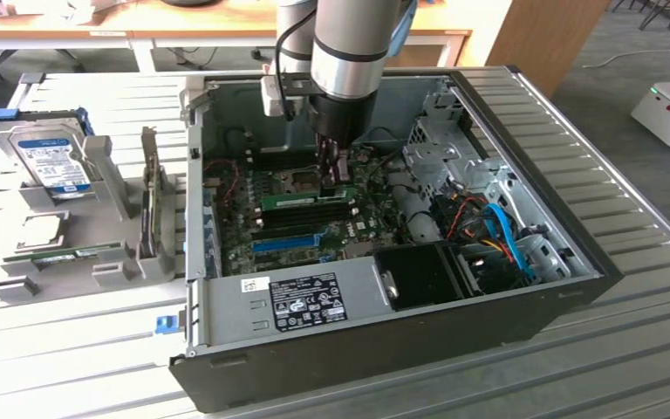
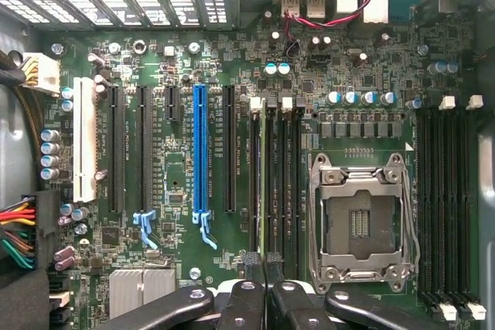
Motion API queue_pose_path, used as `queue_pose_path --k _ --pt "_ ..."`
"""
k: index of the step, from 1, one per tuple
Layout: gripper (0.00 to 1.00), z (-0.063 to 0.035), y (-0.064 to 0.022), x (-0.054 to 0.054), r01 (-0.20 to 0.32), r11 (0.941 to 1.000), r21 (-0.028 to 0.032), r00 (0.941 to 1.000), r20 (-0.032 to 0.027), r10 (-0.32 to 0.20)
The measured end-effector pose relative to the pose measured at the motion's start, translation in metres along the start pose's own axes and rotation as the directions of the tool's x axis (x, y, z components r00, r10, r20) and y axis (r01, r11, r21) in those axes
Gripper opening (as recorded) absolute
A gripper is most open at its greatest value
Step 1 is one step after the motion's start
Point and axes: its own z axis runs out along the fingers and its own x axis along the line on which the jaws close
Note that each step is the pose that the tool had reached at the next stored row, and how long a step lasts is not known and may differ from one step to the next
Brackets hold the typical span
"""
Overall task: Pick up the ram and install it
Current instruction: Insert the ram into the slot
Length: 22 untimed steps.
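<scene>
The ram (image 1: pixel 300 199) is a narrow green stick standing on edge among the black memory slots of the motherboard, inside the open computer case (image 1: pixel 347 336). In the wrist view the ram (image 2: pixel 271 183) shows edge-on, running straight away from the fingertips between two black slots. My gripper (image 1: pixel 338 182) reaches down from above onto the stick's end nearer the exterior view's right. Its dark fingers (image 2: pixel 251 303) are pressed together around the thin board, so my gripper (image 2: pixel 265 299) is shut on the ram.
A bare CPU socket (image 2: pixel 360 218) lies beside the memory slots, and a blue slot strip (image 2: pixel 199 152) on the other side. Red and blue cables (image 1: pixel 504 231) crowd the case's right. On the exterior view's left, a grey holder (image 1: pixel 119 188) carries a hard drive (image 1: pixel 56 161) and another green stick (image 1: pixel 79 253).
</scene>
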Motion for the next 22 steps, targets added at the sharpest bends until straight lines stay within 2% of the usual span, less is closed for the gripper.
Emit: queue_pose_path --k 16,22 --pt "0.12 0.0002 -0.0002 0.0000 -0.017 0.9999 0.0003 0.9999 0.0005 0.017" --pt "0.12 0.0041 -0.0003 0.0001 -0.017 0.9999 0.0003 0.9999 0.0005 0.017"
